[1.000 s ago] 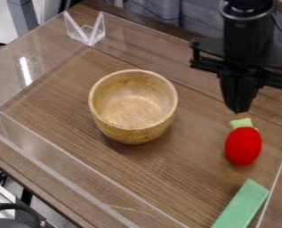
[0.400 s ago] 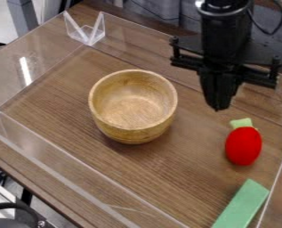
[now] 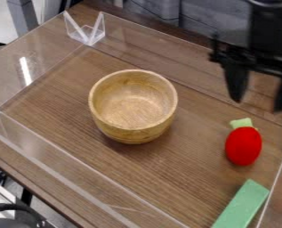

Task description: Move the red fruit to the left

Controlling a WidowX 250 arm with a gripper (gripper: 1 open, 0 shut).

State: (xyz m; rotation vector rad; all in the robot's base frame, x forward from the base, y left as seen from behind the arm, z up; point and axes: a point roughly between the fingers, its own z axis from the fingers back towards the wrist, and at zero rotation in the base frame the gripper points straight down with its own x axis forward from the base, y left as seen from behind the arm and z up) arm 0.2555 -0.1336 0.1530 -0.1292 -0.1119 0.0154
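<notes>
The tool hangs pointing downward at about two o'clock in the view, its two dark fingers spread apart with clear space between them and nothing held. It sits above the desk, a dark wood-grain surface bordered by clear plastic walls.

The red fruit lies on the desk at about four o'clock from the centre, just below the tool's fingertips and apart from them. Its light green leafy top points toward twelve o'clock, up toward the tool.

A wooden bowl stands upright near the middle of the desk, at about nine o'clock from the fruit and well apart from it. A flat light green block lies at about five o'clock in the view, near the fruit at its six o'clock side and not touching it.
</notes>
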